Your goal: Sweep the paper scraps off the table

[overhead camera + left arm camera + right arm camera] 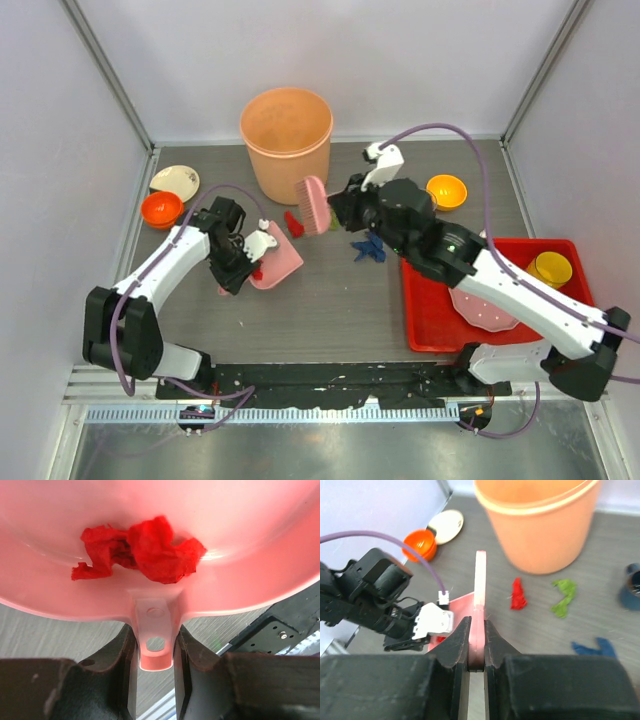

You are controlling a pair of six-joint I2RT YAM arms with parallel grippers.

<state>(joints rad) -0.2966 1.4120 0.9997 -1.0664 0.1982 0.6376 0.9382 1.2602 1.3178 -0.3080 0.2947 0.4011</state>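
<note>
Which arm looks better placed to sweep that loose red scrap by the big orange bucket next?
Right. The right gripper is shut on the pink brush, which hangs close to the red scrap. The left gripper only holds the dustpan nearby.

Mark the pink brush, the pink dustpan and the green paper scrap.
pink brush (314, 205), top external view, middle of its head.
pink dustpan (155, 628), left wrist view, on its handle tab.
green paper scrap (564, 593), right wrist view, centre of the crumple.
</note>
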